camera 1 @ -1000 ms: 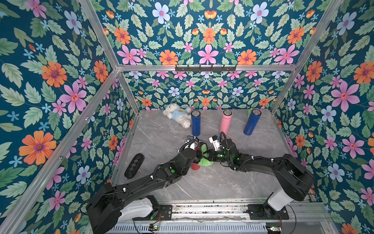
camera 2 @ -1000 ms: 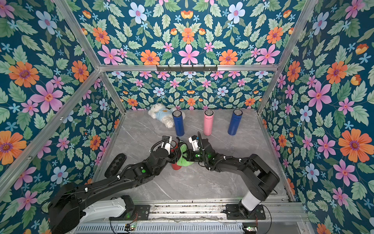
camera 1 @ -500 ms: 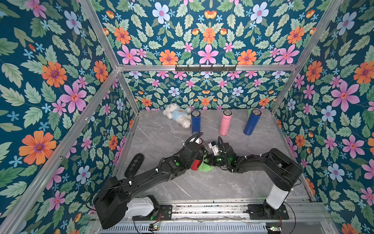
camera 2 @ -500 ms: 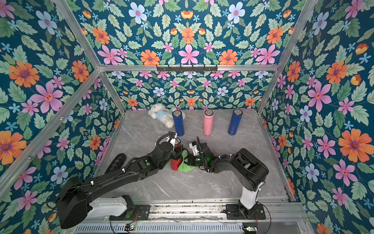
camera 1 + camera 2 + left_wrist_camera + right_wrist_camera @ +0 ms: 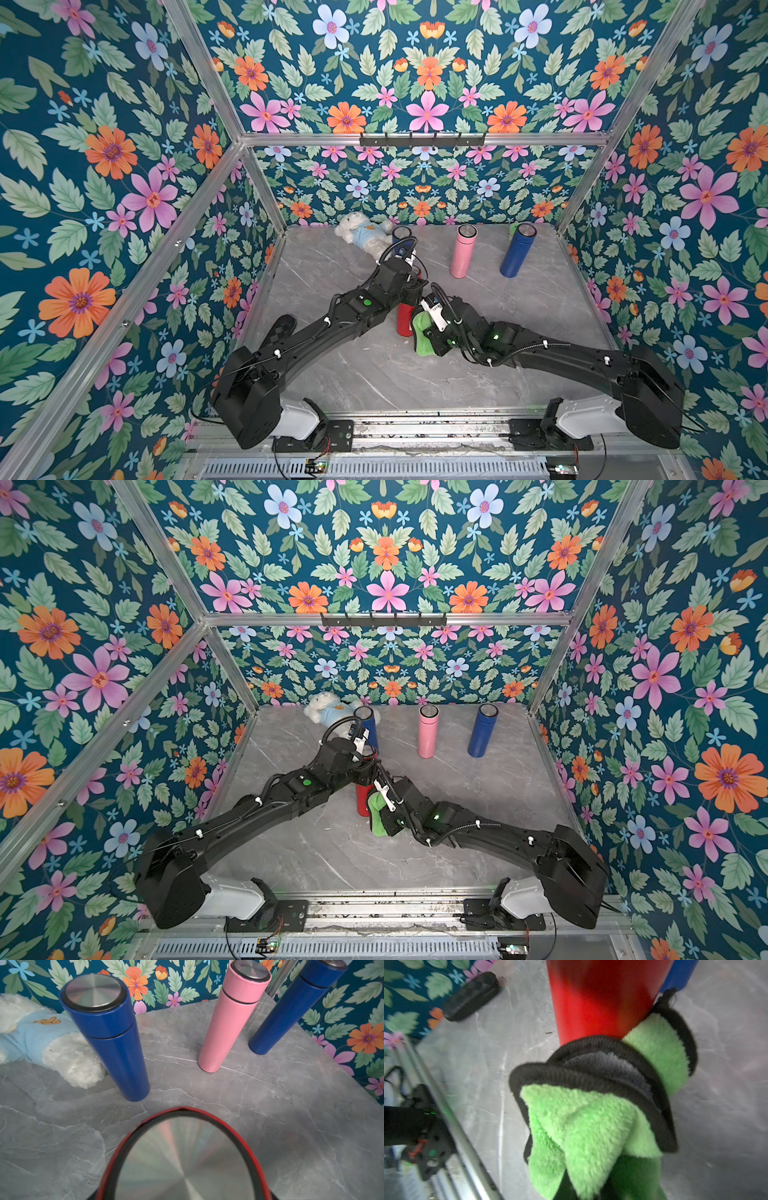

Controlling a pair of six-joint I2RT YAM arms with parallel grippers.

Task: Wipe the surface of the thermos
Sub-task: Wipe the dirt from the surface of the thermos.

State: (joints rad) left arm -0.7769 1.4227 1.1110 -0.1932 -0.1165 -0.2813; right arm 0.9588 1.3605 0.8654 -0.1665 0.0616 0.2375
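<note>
Both busy: left gripper (image 5: pixel 410 296), shifted forward, grasps red thermos (image 5: pixel 404 323); right gripper (image 5: pixel 428 330) clenches green cloth (image 5: pixel 422 345).

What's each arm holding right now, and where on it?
Left tool grips the red thermos near its top. Right tool pinches the green cloth by a bunched fold, pressed against the thermos.

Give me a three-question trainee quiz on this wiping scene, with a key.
1. True or false: the green cloth touches the red thermos.
2. Which gripper holds the cloth: A left, B right?
3. How many thermoses stand on the table?
Key: 1 true; 2 B, the right gripper; 3 three: a pink thermos, two blue thermoses.
</note>
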